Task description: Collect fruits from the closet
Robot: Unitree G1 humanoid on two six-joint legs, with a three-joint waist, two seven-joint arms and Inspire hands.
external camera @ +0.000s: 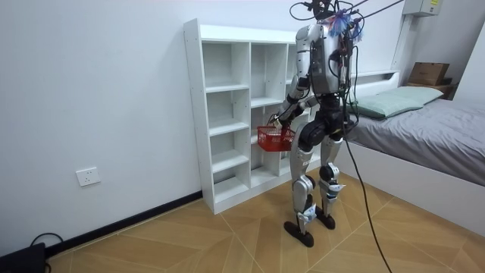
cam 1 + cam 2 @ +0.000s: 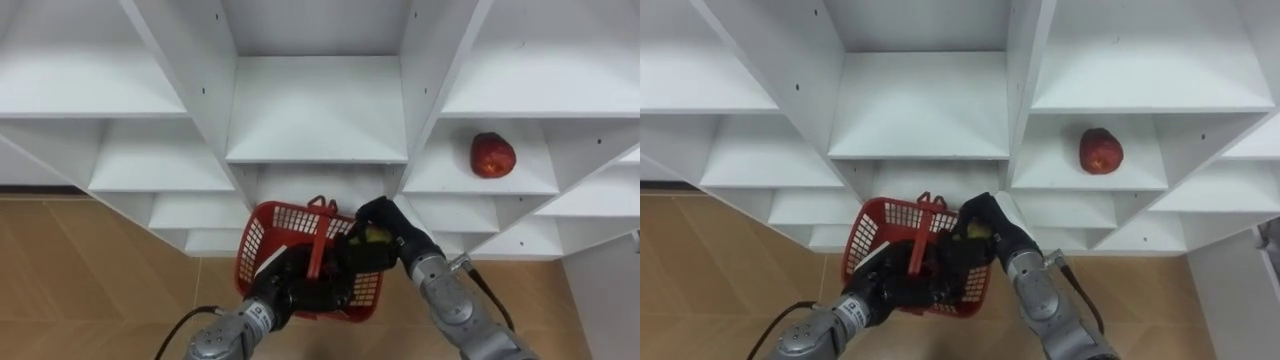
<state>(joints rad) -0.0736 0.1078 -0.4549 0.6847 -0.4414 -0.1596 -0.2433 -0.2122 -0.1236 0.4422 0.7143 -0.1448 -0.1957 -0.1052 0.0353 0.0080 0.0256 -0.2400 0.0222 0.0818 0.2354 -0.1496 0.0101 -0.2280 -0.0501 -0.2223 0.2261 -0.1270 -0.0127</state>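
Red apple (image 2: 493, 155): on a middle board of the white shelf unit (image 2: 315, 110), right-hand column, about midway along the board and back from its front edge. Roundish, no clear long axis; stalk end too small to tell. Well apart from both hands, up and to the right of them.

Yellow-green fruit (image 2: 372, 238): clasped in the right hand (image 2: 392, 232), fingers curled round it. Mostly covered by the dark fingers, so kind, shape and heading not readable. Poised over the right far corner of the red basket (image 2: 262, 232).

Red basket: plastic lattice, oblong, long axis roughly left to right, held in front of the lower shelves of the middle column. Handle (image 2: 318, 235) raised, crossing from far rim to near rim. Near wall and inside partly hidden by both hands; contents not made out.

Left hand (image 2: 298, 285): at the basket's near side, fingers closed about the near end of the handle, as far as the dark shapes allow.

Room view: standing upright on the wooden floor (image 1: 189, 243), facing the shelf unit, basket at hip height before it; bed (image 1: 424, 133) at the room view's right.
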